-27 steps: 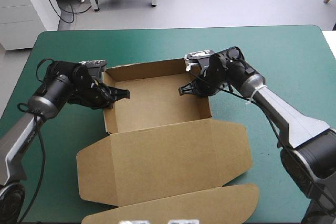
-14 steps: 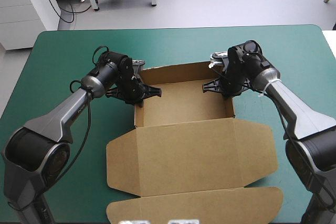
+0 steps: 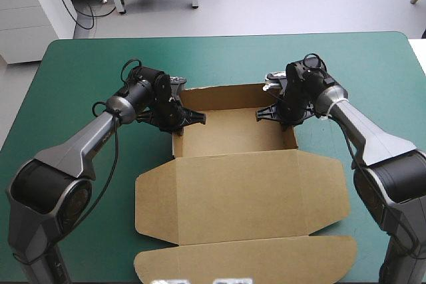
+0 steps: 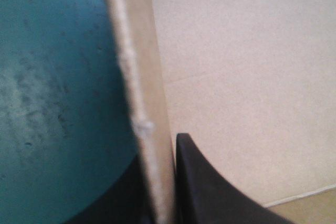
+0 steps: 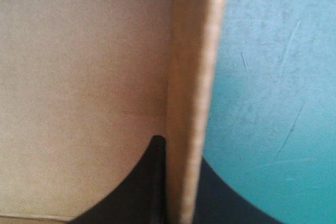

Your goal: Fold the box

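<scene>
The box, an open tray with its lid flat toward the near edge, sits in the middle of the table. The left gripper and right gripper each pinch 1 side wall. The board looks light and stiff, and those thin walls suit gripping.

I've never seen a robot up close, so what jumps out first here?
A brown box sits mid-table as an open tray, its lid lying flat toward the near edge. The left end effector pinches the tray's left wall and the right end effector its right wall, over the teal-green cover.
</scene>
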Controlling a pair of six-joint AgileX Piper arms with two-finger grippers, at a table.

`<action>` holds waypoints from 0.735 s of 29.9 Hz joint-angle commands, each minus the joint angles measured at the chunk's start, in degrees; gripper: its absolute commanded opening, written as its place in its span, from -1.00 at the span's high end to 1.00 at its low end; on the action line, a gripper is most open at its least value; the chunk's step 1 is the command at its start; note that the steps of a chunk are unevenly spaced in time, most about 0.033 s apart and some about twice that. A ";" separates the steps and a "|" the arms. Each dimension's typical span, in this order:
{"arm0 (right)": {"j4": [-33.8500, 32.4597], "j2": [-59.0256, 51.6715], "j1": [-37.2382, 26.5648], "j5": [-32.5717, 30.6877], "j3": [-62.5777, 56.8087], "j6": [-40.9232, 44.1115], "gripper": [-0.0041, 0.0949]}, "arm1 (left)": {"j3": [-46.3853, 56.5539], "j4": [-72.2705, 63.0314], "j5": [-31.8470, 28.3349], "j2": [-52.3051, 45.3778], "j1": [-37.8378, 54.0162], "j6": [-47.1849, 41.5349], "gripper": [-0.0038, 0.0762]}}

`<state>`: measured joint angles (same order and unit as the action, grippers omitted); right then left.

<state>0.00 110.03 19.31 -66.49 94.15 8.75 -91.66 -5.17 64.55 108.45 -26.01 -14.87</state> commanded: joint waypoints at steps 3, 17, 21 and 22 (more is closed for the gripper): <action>-0.75 -2.25 0.84 0.79 2.65 -2.04 0.65 | -1.01 -0.39 -2.89 -2.19 -0.84 2.48 0.37; -5.67 -2.25 0.84 -0.30 5.41 -0.22 -0.25 | -1.47 -1.69 -3.89 -2.29 -0.84 2.55 -0.53; -5.53 -2.35 0.84 -0.47 5.54 -0.71 -0.25 | -2.16 -1.27 -2.88 -2.41 -0.84 2.70 -0.53; -5.65 -2.47 0.84 -0.47 5.68 -0.71 -0.25 | -2.81 -0.70 -2.27 -2.41 -0.73 2.70 -0.53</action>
<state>-4.69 110.74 20.24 -67.19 97.80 8.55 -91.61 -6.08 61.91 109.34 -26.52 -12.22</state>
